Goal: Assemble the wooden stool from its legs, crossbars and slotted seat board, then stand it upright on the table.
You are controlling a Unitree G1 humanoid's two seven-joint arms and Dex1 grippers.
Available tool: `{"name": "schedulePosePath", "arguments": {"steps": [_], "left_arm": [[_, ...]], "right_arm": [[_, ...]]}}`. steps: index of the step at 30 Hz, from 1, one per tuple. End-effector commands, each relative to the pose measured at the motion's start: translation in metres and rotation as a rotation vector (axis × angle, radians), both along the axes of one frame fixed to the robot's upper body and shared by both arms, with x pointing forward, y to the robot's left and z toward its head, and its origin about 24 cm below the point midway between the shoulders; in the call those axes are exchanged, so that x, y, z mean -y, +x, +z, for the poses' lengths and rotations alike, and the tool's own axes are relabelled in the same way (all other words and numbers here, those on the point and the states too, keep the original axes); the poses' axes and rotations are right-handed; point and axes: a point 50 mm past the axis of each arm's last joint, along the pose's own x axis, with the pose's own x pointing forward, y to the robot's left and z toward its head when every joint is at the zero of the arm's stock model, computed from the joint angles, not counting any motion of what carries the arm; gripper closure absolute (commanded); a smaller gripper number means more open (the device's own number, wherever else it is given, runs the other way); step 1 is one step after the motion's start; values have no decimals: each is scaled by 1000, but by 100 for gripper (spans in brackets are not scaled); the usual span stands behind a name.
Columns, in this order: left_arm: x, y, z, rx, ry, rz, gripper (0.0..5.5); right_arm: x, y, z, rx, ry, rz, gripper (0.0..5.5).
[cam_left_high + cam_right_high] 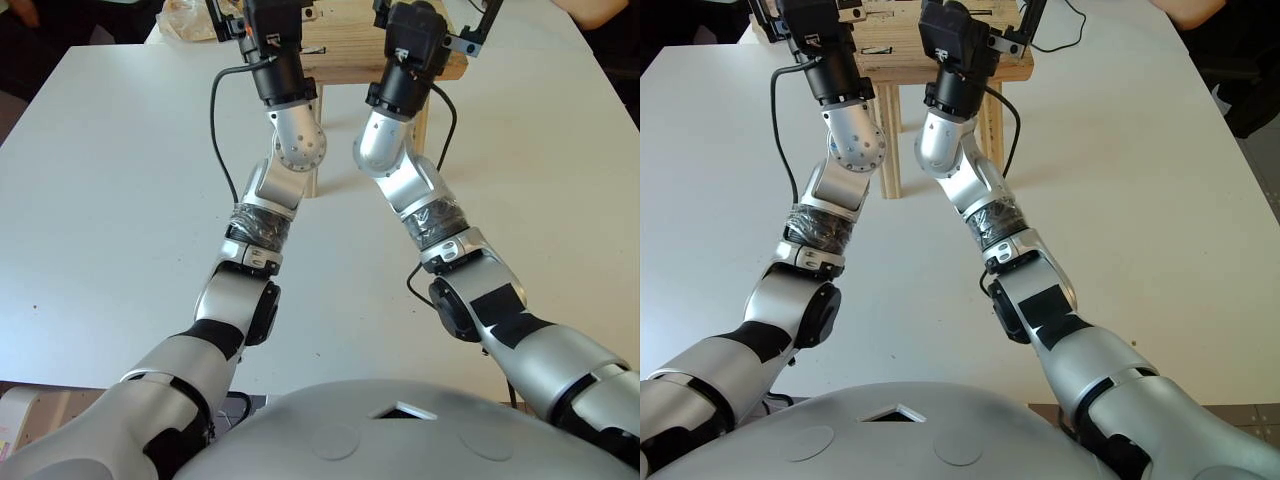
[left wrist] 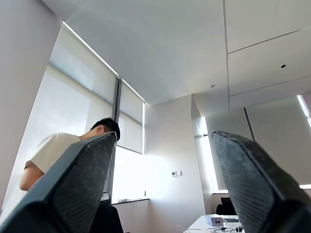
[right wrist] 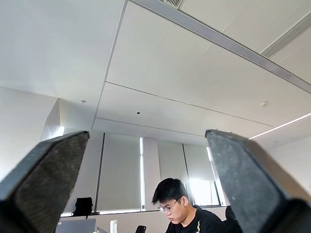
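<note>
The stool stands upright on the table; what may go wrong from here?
Both arms pass close in front of the stool, so drawing them back might catch its seat or a leg and tip it. The left gripper and the right gripper are open, pointing at the ceiling, holding nothing, so neither would steady it.

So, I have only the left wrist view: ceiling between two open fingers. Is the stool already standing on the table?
Observer: Yes. The stool stands upright on the white table, with its seat on top.
Operator: And the right gripper, does it hold something?
Observer: No. The right gripper is open and points up at the ceiling, with nothing in it.
Operator: Do the legs touch the table?
Observer: The two near legs rest on it. The far ones I cannot see behind the arms.
</note>
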Motion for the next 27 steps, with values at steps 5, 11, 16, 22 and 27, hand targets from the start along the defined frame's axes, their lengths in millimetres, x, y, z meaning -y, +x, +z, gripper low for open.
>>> {"name": "schedulePosePath", "arguments": {"steps": [5,11,16,22,27], "left_arm": [[-7,5,3,-70,82,-44,184],[-20,7,10,-82,48,-61,184],[-21,-3,13,-17,83,-26,184],[-13,-23,11,51,97,-50,184],[-3,-35,12,88,28,-61,184]], "right_arm": [[-8,0,-3,-100,110,-50,108],[11,0,6,-175,178,39,108],[14,-7,18,-147,160,76,145],[4,-13,15,-167,126,175,156],[-4,-11,10,-188,106,197,156]]}}
